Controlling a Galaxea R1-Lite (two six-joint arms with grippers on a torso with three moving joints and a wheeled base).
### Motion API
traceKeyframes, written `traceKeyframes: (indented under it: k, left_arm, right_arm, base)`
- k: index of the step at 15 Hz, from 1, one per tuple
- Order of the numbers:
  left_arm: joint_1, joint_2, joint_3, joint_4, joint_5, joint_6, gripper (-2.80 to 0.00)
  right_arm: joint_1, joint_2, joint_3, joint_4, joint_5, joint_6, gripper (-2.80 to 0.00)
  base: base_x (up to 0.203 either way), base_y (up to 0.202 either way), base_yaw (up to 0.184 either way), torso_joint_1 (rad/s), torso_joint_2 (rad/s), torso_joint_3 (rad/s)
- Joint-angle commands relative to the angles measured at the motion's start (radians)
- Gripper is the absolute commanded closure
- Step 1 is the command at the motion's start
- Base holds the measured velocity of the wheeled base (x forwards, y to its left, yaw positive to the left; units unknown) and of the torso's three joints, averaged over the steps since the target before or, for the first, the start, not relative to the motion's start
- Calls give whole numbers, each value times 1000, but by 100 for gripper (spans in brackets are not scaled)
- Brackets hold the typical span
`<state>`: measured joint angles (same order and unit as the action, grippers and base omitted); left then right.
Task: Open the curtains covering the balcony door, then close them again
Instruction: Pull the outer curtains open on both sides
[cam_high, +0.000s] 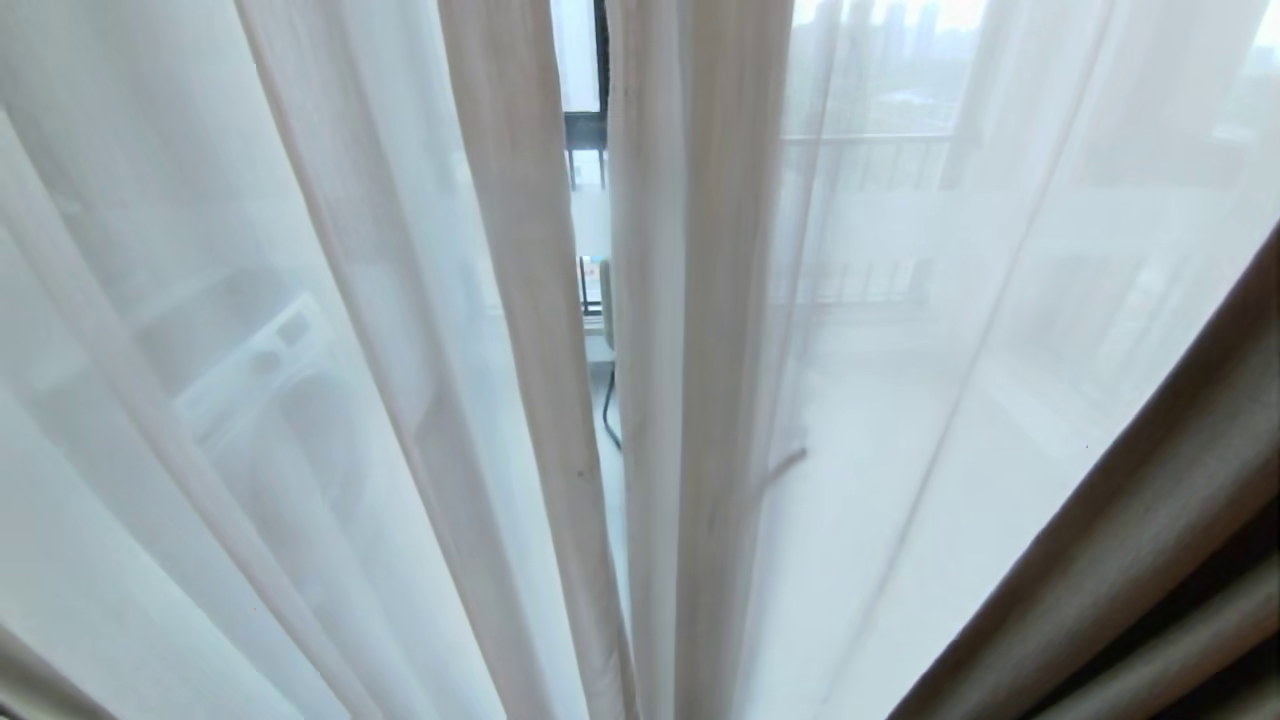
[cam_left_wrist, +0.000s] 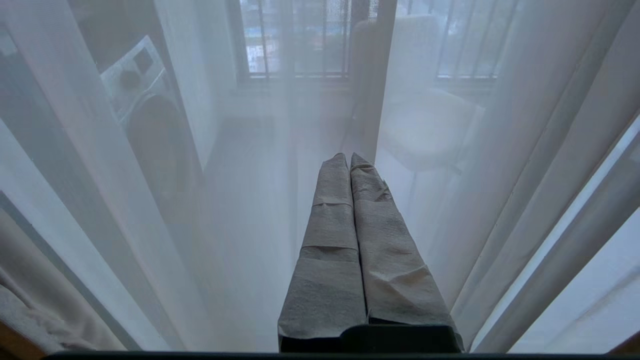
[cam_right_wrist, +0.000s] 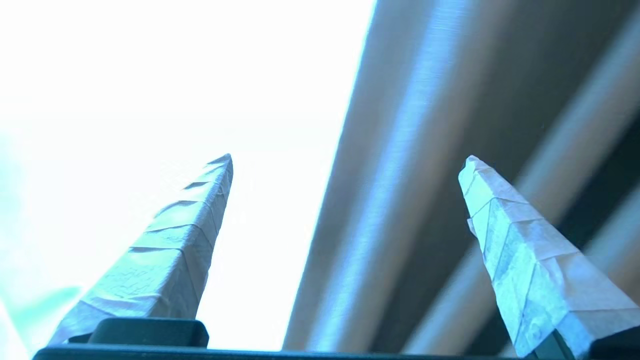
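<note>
You are looking at the curtains from very close. The thin white see-through curtains (cam_high: 330, 380) are hanging in long folds across almost the whole head view. A small slit is showing between the two white halves, and through it you are seeing a bit of the black-framed glass balcony door (cam_high: 588, 130). The thick beige-brown woven curtain (cam_high: 1130, 560) is hanging at the right edge, and a little of it is peeking in at the lower left corner too.

Your right gripper (cam_right_wrist: 345, 160) is not showing in the head view. In its own wrist view, its two paper-wrapped fingers (cam_right_wrist: 520, 250) are standing wide apart, and nothing is between them. It is pointing at the folds of the thick curtain, with bright light beside them.

Your left gripper (cam_left_wrist: 349, 160) is sitting just in front of the white curtain. Its wrapped fingers are pressed together and holding nothing. It looks parked.

Here is what could go wrong, I think. The slit is still there, so the curtains may not be fully closed. If you are grabbing now, the fingers may close on air, because no cloth is inside them. If you are pinching only the thin white cloth, it could slip out or snag. If you are pulling too hard, the cloth could catch on the fingers' wrapping.
</note>
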<state>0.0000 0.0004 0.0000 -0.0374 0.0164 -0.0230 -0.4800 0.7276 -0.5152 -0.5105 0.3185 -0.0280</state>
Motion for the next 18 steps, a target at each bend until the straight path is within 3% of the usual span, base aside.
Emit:
traceKeyframes:
  k: [1, 5, 7, 10, 13, 14, 18]
  left_arm:
    - [0, 0, 0, -1, 0, 0, 0]
    - [0, 0, 0, -1, 0, 0, 0]
    - [0, 0, 0, -1, 0, 0, 0]
    - [0, 0, 0, -1, 0, 0, 0]
    - [0, 0, 0, -1, 0, 0, 0]
    - [0, 1, 0, -1, 0, 0, 0]
    - [0, 0, 0, -1, 0, 0, 0]
  right_arm:
    - [1, -90, 48, -6, 2, -8, -280]
    - [45, -105, 68, -6, 1, -17, -280]
    - [127, -102, 95, -6, -13, -49, -280]
    - [255, -99, 145, -4, -99, -87, -280]
    - [323, -84, 167, -7, -151, -92, -280]
    - [341, -78, 167, -8, -155, -92, 0]
    - [377, -74, 182, -7, -162, -92, 0]
  base:
    - [0, 0, 0, 0, 0, 0]
    - [0, 0, 0, 0, 0, 0]
    - [0, 0, 0, 0, 0, 0]
    - [0, 0, 0, 0, 0, 0]
    - [0, 0, 0, 0, 0, 0]
    - [0, 0, 0, 0, 0, 0]
    - [0, 0, 0, 0, 0, 0]
